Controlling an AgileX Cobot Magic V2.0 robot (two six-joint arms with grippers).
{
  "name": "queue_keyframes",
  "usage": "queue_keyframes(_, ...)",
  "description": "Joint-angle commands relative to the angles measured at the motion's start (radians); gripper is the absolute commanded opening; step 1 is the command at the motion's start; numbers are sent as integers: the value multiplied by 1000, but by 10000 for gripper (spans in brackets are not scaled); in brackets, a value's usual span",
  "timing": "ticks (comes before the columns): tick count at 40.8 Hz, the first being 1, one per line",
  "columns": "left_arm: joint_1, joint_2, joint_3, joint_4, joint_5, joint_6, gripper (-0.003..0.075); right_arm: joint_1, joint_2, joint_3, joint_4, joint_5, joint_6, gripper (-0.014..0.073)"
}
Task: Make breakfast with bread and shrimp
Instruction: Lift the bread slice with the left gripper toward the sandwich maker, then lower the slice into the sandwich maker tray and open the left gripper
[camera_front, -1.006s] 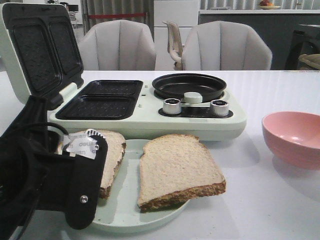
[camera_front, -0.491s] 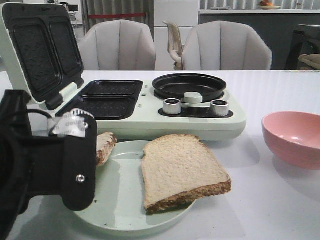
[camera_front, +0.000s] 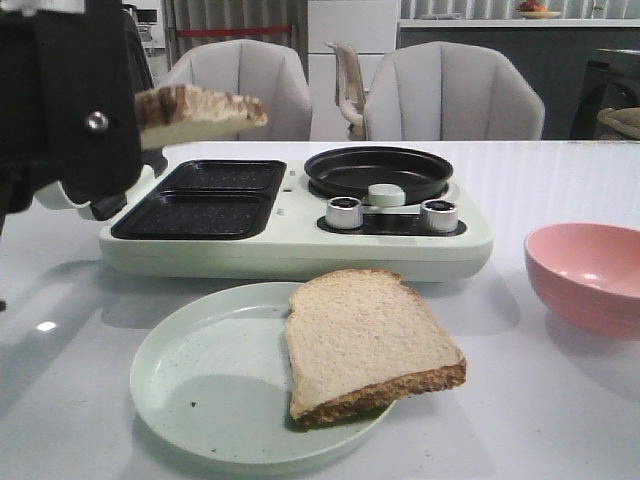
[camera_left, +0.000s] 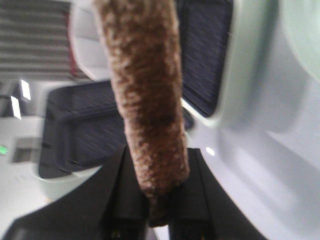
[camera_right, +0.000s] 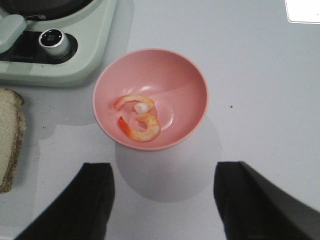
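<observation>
Holding one bread slice (camera_front: 200, 105) tight, the left gripper (camera_left: 160, 200) has lifted it off the plate (camera_front: 200, 380) and now has it high in front of the grill trays (camera_front: 200, 200) of the breakfast maker (camera_front: 300, 245). I think it goes into a tray next. The other slice (camera_front: 370, 340) stayed on the plate. Two shrimp (camera_right: 137, 117) lie in the pink bowl (camera_right: 190, 80) on the counter (camera_front: 560, 400). The right gripper (camera_right: 162, 200) hangs over the bowl, wide open and empty. No writing can be read anywhere.
</observation>
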Motion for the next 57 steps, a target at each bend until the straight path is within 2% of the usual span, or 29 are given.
queue_keyframes(1, 40, -30, -33, 152, 20, -10, 101, -3, 1, -31, 0, -66, -4, 537)
queue_keyframes(9, 238, -5, -124, 152, -273, -13, 101, -3, 1, -31, 0, -66, -4, 537)
queue_keyframes(18, 413, 102, -267, 152, -414, -10, 101, -3, 1, -31, 0, -66, -4, 537)
queue_keyframes(37, 536, 370, -474, 152, -397, 1, 101, -3, 1, -31, 0, -66, -4, 537)
queue_keyframes(57, 536, 440, -482, 152, -361, 1, 101, -3, 1, -31, 0, -66, -4, 537)
